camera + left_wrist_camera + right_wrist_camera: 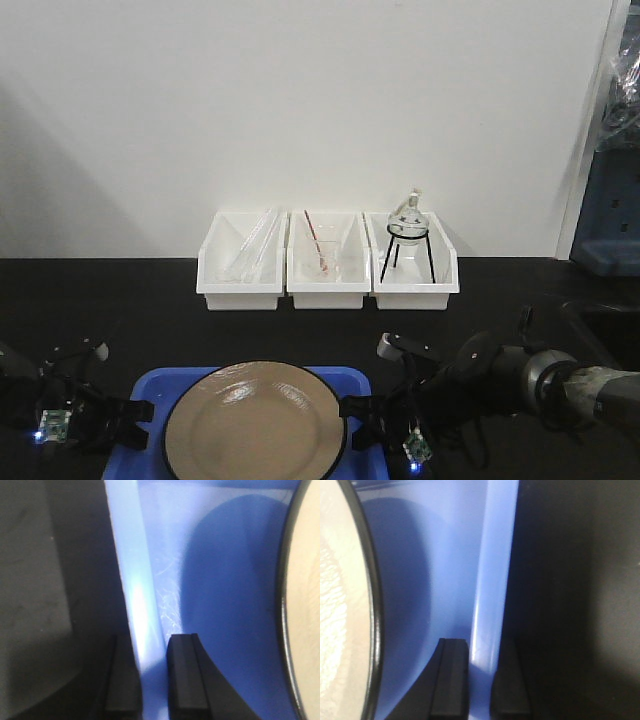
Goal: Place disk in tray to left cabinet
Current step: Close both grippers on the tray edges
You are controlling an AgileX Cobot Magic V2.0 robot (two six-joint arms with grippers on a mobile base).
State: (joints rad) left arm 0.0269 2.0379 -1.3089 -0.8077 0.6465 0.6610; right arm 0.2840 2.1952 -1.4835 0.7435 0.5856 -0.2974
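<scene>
**Blue tray pinched at both side rims**

The disk lies flat in the tray on the black table. The left gripper is clamped on the tray's left rim, one finger inside and one outside. The right gripper nips the right rim likewise. Three white bins stand behind, side by side.

Three white bins in row on black table; glass flask in rightmost; white wall behind.
</scene>
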